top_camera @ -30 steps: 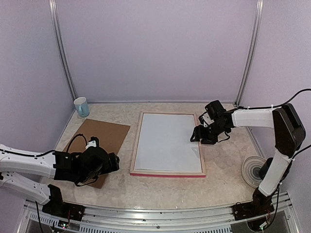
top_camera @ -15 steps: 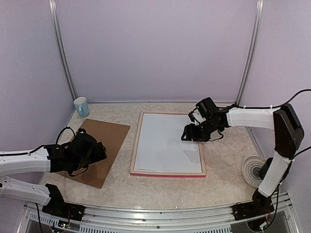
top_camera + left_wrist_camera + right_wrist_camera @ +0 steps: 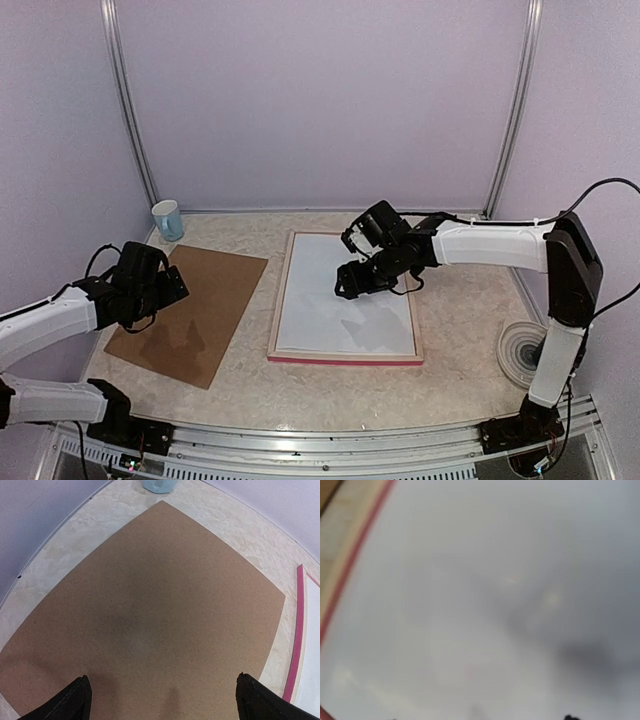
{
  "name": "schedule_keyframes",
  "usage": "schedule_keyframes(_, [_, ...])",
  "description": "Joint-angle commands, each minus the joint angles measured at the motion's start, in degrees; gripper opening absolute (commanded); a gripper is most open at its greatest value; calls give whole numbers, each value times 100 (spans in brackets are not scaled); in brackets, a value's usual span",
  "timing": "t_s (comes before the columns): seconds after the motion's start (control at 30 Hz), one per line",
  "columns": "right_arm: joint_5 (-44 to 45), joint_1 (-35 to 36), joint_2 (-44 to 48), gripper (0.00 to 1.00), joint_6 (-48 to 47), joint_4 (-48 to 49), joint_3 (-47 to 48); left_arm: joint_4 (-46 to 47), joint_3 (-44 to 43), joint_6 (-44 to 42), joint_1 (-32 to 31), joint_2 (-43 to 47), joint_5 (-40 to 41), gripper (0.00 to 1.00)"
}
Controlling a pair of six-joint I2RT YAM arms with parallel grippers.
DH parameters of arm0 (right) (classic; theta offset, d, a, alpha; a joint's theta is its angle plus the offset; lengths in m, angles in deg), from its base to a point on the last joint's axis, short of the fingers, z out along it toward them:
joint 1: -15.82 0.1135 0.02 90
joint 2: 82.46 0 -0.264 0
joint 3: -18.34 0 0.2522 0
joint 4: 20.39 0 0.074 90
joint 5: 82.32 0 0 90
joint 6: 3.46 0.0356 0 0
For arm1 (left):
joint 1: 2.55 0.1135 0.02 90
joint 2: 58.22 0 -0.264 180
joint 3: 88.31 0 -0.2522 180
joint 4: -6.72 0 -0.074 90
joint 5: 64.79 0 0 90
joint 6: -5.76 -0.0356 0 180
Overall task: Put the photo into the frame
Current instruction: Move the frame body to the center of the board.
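The right gripper (image 3: pixel 347 284) has slid left off the right rail of the pink-fronted, pale-wood picture frame (image 3: pixel 345 357) to mid-picture. It is now above the white sheet (image 3: pixel 320 325) filling the frame, probably the photo face-down. Its jaws I can't make out. The left gripper (image 3: pixel 172 286), wide open and empty, has climbed over the brown backing board (image 3: pixel 200 310), likely next.

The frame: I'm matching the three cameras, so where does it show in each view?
Top external: the frame lies flat at the table's centre.
Left wrist: frame shows as a pink strip at the right edge.
Right wrist: frame shows as a pink line slanting down the left side.
Shared landmark: the white sheet inside it.
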Motion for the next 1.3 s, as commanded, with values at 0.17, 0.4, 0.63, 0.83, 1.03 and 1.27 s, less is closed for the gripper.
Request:
schedule_keyframes(0.17, [1117, 859, -997, 76, -576, -313, 1317, 304, -127, -87, 1273, -210, -510, 99])
schedule_keyframes(0.4, [1670, 1245, -1901, 80, -824, -563, 2397, 865, 42, 208, 1938, -673, -572, 99])
schedule_keyframes(0.63, [1864, 1441, -2444, 81, -903, -583, 3081, 1247, -13, 522, 2374, -1267, -276, 99])
schedule_keyframes(0.83, [1917, 1573, -2751, 81, -984, -579, 3396, 1383, -383, 597, 2852, -2064, -525, 99])
schedule_keyframes(1.03, [1893, 1637, -2968, 81, -1009, -505, 3532, 1498, -716, 600, 2999, -2666, -640, 99])
schedule_keyframes(1.27, [2051, 1694, -3174, 81, -1015, -466, 3669, 1672, -874, 471, 3040, -3234, -1046, 99])
